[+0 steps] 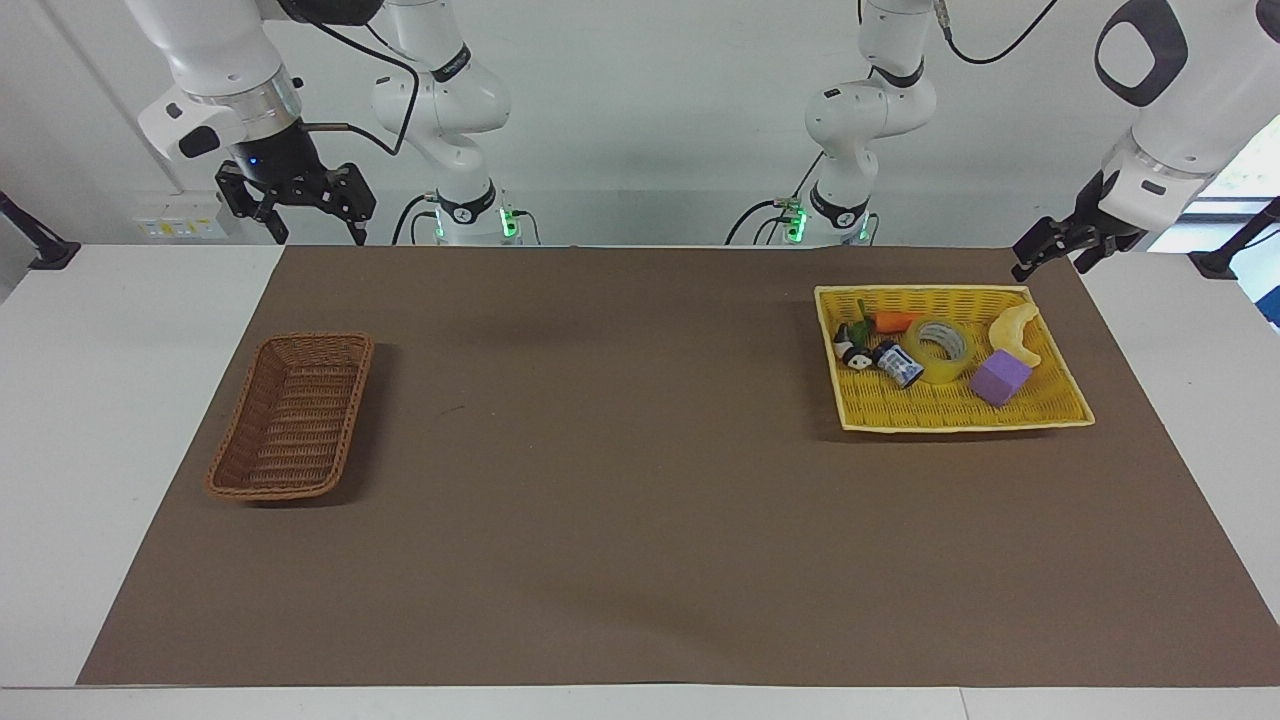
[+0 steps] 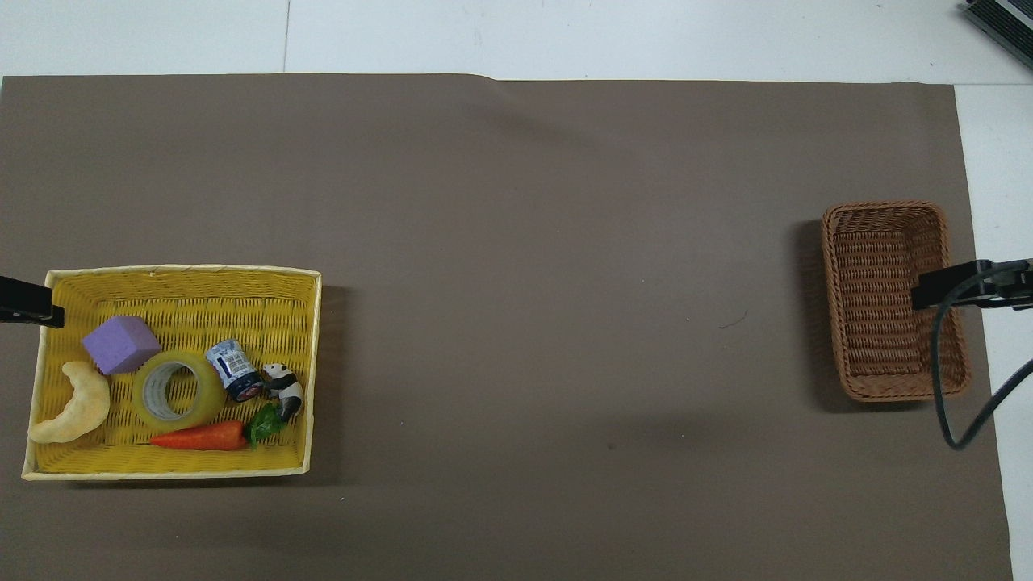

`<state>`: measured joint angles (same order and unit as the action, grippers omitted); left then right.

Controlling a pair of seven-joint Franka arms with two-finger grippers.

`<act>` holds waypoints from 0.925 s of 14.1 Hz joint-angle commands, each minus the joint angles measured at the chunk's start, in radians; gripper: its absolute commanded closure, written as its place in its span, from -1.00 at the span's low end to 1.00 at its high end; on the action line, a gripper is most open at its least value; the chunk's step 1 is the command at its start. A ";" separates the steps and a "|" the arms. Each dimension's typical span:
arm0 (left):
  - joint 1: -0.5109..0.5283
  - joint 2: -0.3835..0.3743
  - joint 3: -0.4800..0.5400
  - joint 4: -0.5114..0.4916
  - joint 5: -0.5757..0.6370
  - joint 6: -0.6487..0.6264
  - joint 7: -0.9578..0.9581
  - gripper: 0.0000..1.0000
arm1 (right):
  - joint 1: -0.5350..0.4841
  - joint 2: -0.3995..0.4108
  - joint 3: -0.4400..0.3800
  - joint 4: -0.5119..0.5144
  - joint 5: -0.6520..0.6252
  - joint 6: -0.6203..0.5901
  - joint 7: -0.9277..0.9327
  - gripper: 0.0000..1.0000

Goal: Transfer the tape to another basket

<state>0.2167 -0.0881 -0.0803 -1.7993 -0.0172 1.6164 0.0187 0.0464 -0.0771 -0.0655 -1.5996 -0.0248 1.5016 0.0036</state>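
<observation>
Left tool (image 1: 1058, 252), fingers wide, empty, raised over the table edge by the yellow tray (image 1: 1050, 415); right tool (image 1: 297, 205) wide, empty, waiting; tape (image 1: 941, 350) in tray; basket (image 1: 290, 415) toward the right arm's end.

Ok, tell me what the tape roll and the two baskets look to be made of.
Tape: glossy translucent yellowish plastic film, pale core showing through, probably card.
Brown basket: matte woven wicker or rattan-look strands, ribbed weave visible.
Yellow tray: bright woven strips, likely plastic or dyed fibre, with a pale smooth rim.
</observation>
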 commanded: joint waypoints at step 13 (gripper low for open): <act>0.043 -0.062 -0.007 -0.612 0.003 0.509 0.012 -1.00 | -0.011 -0.012 0.006 -0.005 0.013 -0.011 -0.022 -1.00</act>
<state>0.2415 -0.1229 -0.0796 -2.3083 -0.0172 2.0315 0.0187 0.0464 -0.0771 -0.0655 -1.5996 -0.0248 1.5016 0.0036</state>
